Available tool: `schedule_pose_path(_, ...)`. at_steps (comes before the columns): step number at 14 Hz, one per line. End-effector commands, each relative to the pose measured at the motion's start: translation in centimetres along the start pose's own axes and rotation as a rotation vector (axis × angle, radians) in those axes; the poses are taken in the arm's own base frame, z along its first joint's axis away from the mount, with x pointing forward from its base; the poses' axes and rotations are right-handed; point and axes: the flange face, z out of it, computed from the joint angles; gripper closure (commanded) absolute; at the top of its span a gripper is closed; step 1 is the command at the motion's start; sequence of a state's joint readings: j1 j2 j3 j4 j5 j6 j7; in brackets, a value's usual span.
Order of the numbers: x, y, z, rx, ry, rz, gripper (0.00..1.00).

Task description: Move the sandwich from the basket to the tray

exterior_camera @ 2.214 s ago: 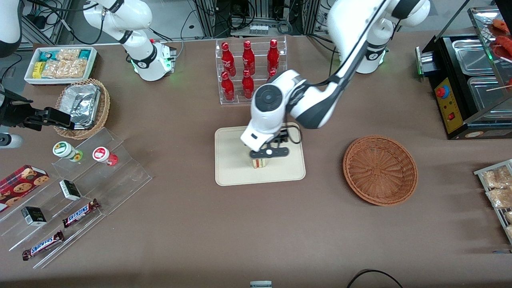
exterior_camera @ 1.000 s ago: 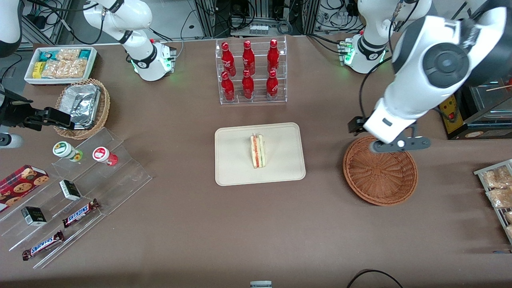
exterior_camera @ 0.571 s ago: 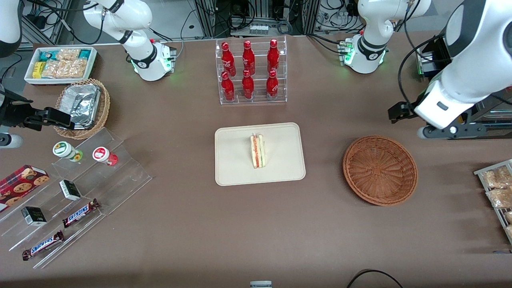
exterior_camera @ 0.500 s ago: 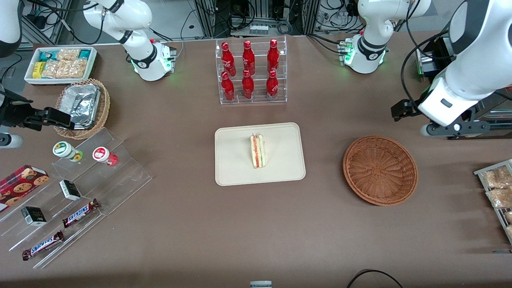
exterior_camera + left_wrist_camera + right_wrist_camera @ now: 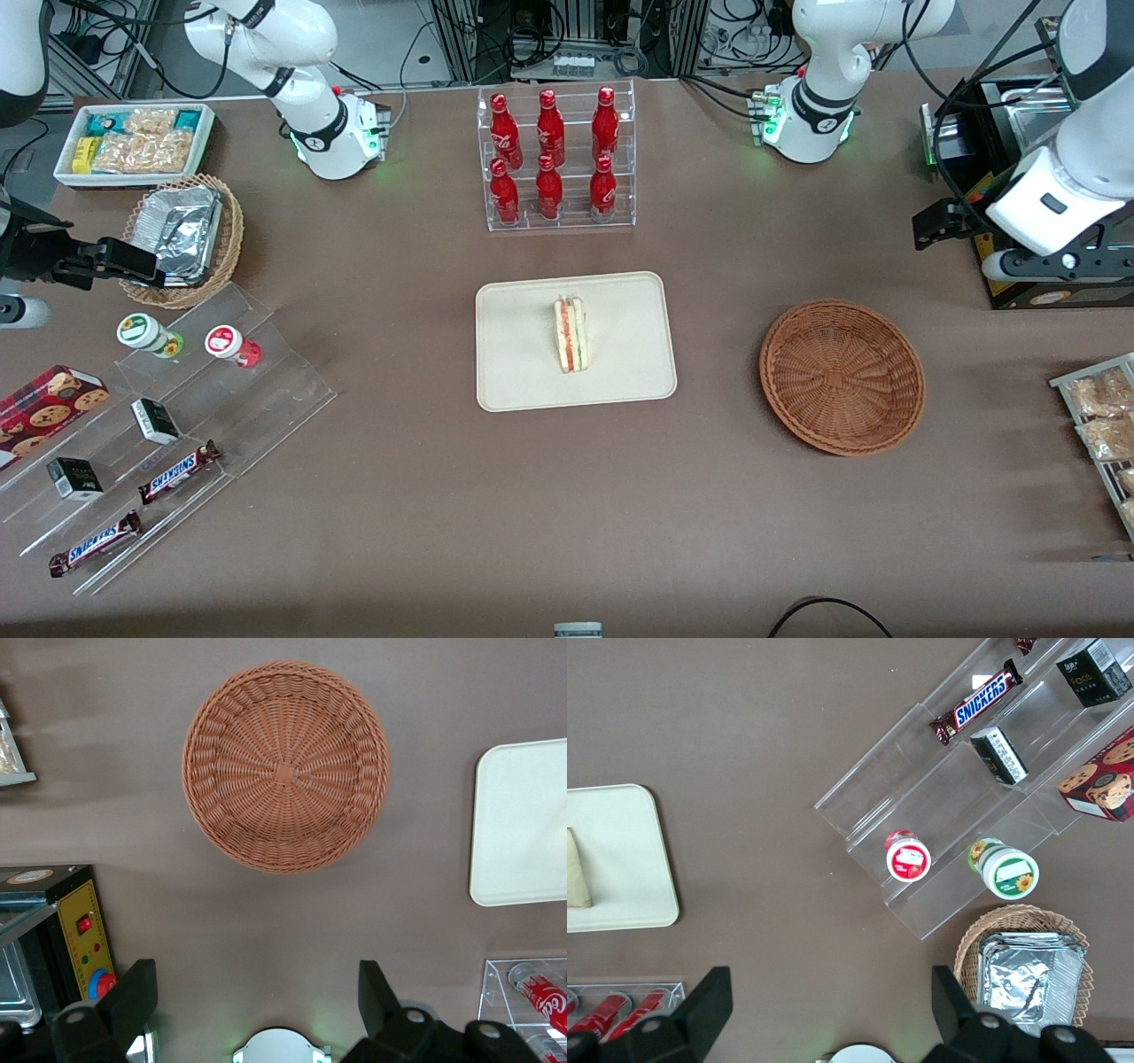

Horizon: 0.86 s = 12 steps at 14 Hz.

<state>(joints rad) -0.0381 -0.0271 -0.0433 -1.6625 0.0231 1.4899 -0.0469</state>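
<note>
The sandwich (image 5: 573, 335), a pale wedge with red and green filling, lies on the cream tray (image 5: 514, 363) at the table's middle, with nothing touching it. The reddish-brown wicker basket (image 5: 842, 377) is empty and sits beside the tray, toward the working arm's end. My left gripper (image 5: 1059, 264) hangs high at that end, farther from the front camera than the basket, over the edge of a black machine. The left wrist view shows the gripper (image 5: 255, 992) open and holding nothing, with the basket (image 5: 285, 766) and a corner of the tray (image 5: 523, 833) below.
A clear rack of red bottles (image 5: 555, 159) stands farther from the front camera than the tray. The black machine (image 5: 1019, 239) and a rack of bagged snacks (image 5: 1103, 416) are at the working arm's end. Acrylic steps with snacks (image 5: 177, 416) lie toward the parked arm's end.
The gripper let go of the sandwich on the tray, rose, passed over the basket and drew back to the working arm's end. The sandwich stays on the tray.
</note>
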Motion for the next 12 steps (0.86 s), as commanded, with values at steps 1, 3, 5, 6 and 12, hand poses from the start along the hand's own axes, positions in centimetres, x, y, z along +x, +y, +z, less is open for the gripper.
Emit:
schedule_pose_path(1,0.9,-0.2,-1.8,-0.017,0.010,0.006,0.00)
schedule_pose_path(3,1.3,0.1,-2.1,-0.037,-0.012,0.011,0.00)
schedule_pose_path(5,1.7,0.2,-2.4,-0.078,0.010,0.008,0.00)
schedule_pose_path(6,1.9,-0.1,-2.3,-0.064,0.031,0.005,0.00)
schedule_pose_path(12,1.8,-1.7,-2.5,-0.007,0.043,-0.010,0.00)
